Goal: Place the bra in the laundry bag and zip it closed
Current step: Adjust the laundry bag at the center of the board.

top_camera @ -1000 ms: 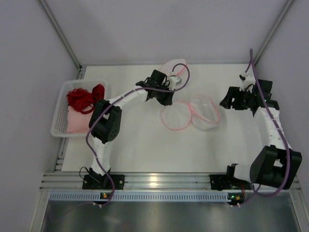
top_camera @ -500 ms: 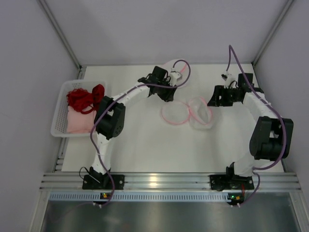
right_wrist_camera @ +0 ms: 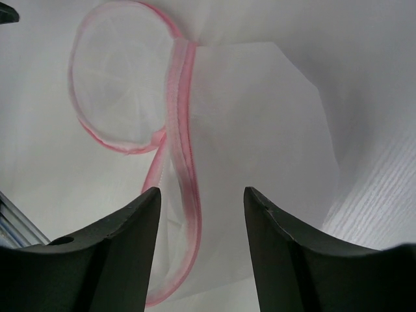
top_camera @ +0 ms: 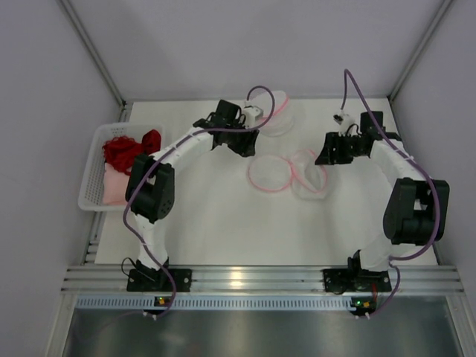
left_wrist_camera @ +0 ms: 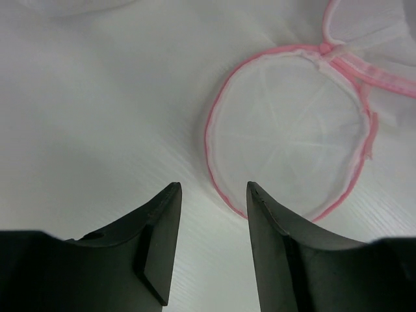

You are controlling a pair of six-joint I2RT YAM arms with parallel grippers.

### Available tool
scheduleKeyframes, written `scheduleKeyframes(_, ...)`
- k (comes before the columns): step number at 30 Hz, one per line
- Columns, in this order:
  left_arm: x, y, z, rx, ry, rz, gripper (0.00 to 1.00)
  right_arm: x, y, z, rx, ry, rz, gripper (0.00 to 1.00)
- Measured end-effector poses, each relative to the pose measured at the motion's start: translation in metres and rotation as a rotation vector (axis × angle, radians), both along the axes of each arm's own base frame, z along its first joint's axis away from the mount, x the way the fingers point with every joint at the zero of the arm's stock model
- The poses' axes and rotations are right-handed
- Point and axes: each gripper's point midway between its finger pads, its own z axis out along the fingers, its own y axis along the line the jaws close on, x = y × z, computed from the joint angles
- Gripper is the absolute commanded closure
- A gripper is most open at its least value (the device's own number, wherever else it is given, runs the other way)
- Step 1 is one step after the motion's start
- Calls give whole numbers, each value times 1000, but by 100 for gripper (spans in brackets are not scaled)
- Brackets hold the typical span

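The laundry bag is white mesh with pink trim and lies open mid-table, its round lid (top_camera: 269, 174) flat to the left of its body (top_camera: 310, 177). A red bra (top_camera: 131, 147) lies in the basket at far left, on pink cloth (top_camera: 117, 186). My left gripper (top_camera: 250, 146) is open and empty, just back-left of the lid (left_wrist_camera: 286, 130). In its wrist view the left gripper (left_wrist_camera: 211, 190) hovers at the edge of the lid. My right gripper (top_camera: 322, 154) is open and empty at the body's back right. In its wrist view the right gripper (right_wrist_camera: 201, 195) is over the body (right_wrist_camera: 260, 123) and the pink zip edge (right_wrist_camera: 185, 162).
A white plastic basket (top_camera: 88, 178) stands at the table's left edge. Another white mesh piece (top_camera: 280, 119) lies at the back behind the left wrist. Grey walls enclose the table on three sides.
The left arm has drawn back leftward from the rear mesh piece. The right arm has swung in toward the bag, and the bag has shifted slightly.
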Motion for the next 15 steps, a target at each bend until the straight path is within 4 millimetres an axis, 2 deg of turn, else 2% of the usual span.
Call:
scheduleKeyframes(1,-3,0,6,-11,1,3,46,0,2,-1,-8,-1,7,48)
scheduleKeyframes(2,-5,1,13,-27,0,7,45,-1,4,-2,-19,0,15,61)
scheduleKeyframes(4,-9,5,31,-74,4,20,43,-2,7,-5,-51,-4,32,75)
scheduleKeyframes(5,-9,9,40,-95,6,30,42,-2,8,-7,-70,0,34,86)
scheduleKeyframes(7,-5,27,62,-145,-3,72,41,1,7,-9,-109,-4,36,100)
scheduleKeyframes(10,5,65,90,-187,-35,152,41,8,-1,-9,-163,-20,16,100)
scheduleKeyframes(13,16,118,114,-222,-57,272,41,18,-13,-5,-223,-51,-22,100)
scheduleKeyframes(15,20,155,123,-236,-63,354,40,21,-21,-1,-266,-71,-43,100)
